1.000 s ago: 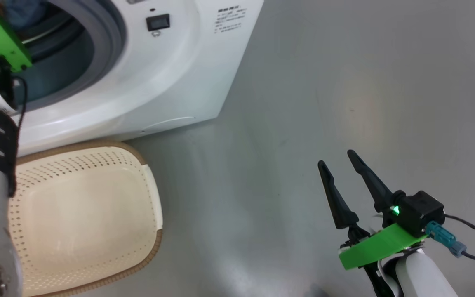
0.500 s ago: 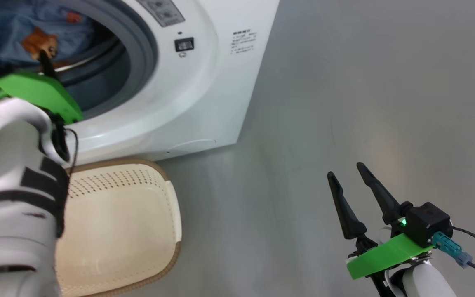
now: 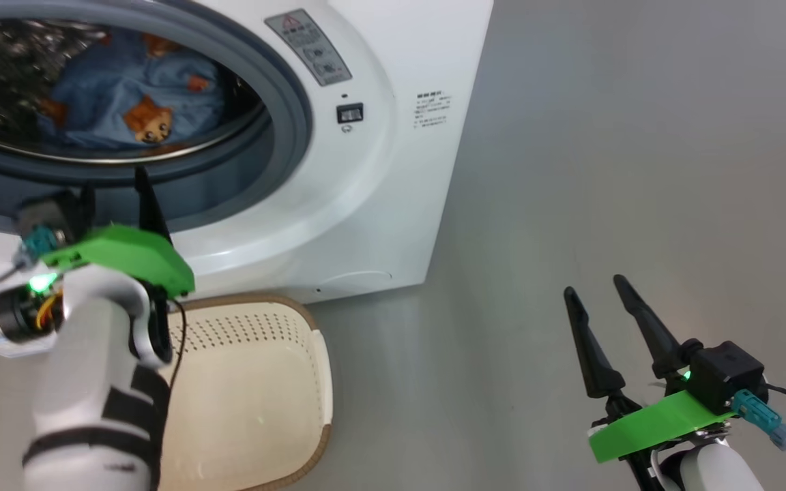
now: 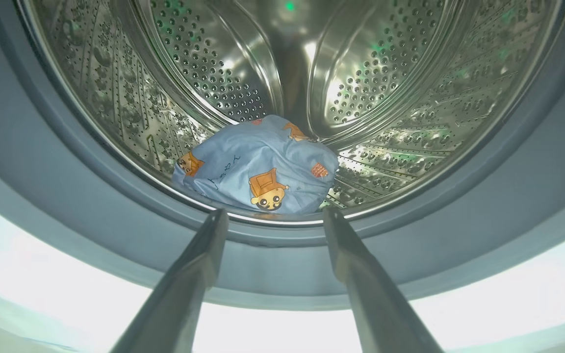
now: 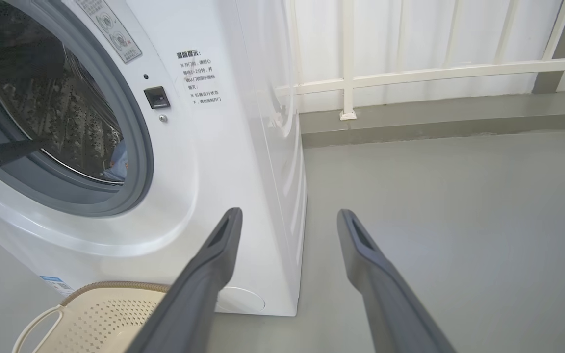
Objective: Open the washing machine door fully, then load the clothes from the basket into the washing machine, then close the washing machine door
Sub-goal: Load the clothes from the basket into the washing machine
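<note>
The white washing machine (image 3: 379, 170) stands open, its door out of view. Light blue clothes (image 4: 258, 166) with orange cartoon figures lie bunched at the bottom of the steel drum (image 4: 385, 73); they also show through the opening as blue clothes (image 3: 127, 102). My left gripper (image 3: 113, 194) hangs open just outside the grey gasket (image 3: 290, 116), fingers pointing into the drum, holding nothing. Below it on the floor sits the cream basket (image 3: 263, 382), and the part that shows is bare. My right gripper (image 3: 594, 290) is open over the floor, far right of the machine.
Grey floor (image 3: 604, 136) spreads to the right of the machine. A white railing (image 5: 410, 73) and a low kerb run along the back. The basket (image 5: 101, 318) stands close against the machine's front (image 5: 223, 147).
The head camera has swung, bringing the drum and clothes into view. My left gripper has drawn back out of the drum opening, toward the basket. The right gripper has risen a little.
</note>
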`<state>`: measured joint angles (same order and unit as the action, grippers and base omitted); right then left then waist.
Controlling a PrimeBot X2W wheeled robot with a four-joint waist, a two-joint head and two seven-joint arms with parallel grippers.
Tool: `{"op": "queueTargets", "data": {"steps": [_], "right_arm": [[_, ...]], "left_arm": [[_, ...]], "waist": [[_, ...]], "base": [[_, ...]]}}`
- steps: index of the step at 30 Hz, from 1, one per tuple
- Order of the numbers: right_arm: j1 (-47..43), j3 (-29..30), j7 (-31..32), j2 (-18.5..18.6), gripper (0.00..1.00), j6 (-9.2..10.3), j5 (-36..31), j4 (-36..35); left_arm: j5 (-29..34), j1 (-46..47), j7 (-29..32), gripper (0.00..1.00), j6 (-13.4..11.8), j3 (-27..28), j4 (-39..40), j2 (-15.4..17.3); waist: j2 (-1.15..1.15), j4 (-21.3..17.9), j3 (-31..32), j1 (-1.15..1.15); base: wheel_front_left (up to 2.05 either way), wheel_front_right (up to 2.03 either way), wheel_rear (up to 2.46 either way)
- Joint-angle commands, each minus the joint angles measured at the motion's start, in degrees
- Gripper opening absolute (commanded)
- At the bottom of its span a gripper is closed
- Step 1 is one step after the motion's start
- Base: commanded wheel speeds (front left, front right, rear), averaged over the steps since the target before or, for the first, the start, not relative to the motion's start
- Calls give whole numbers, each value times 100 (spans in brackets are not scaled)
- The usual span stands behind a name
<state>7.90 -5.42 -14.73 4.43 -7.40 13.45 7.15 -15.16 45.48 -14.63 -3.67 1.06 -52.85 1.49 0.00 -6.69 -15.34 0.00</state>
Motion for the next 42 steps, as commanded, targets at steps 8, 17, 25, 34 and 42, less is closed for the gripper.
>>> {"op": "queueTargets", "data": {"steps": [8,17,25,34,42], "right_arm": [[-339,152,-27,-47,100,-9,-199,-154],[-576,269,-27,-28,100,-9,-335,-231],[-566,281,-27,-31,100,-9,-363,-290],[-584,276,-27,-11,100,-9,-402,-295],[-677,228,-27,-5,100,-9,-439,-259]], "left_arm": [[-189,-1295,-36,100,-35,-214,1327,142],[-413,-2841,-37,100,-251,-521,2843,140],[-215,-3588,-37,100,-281,-450,3922,140],[-24,-4209,-37,100,-250,-262,4705,139],[-1,-4464,-37,100,-171,-148,4881,139]], "waist": [[0,234,588,0],[0,319,893,0],[0,425,825,0],[0,358,924,0],[0,241,1156,0]], "base": [[0,0,0],[0,0,0],[0,0,0],[0,0,0],[0,0,0]]}}
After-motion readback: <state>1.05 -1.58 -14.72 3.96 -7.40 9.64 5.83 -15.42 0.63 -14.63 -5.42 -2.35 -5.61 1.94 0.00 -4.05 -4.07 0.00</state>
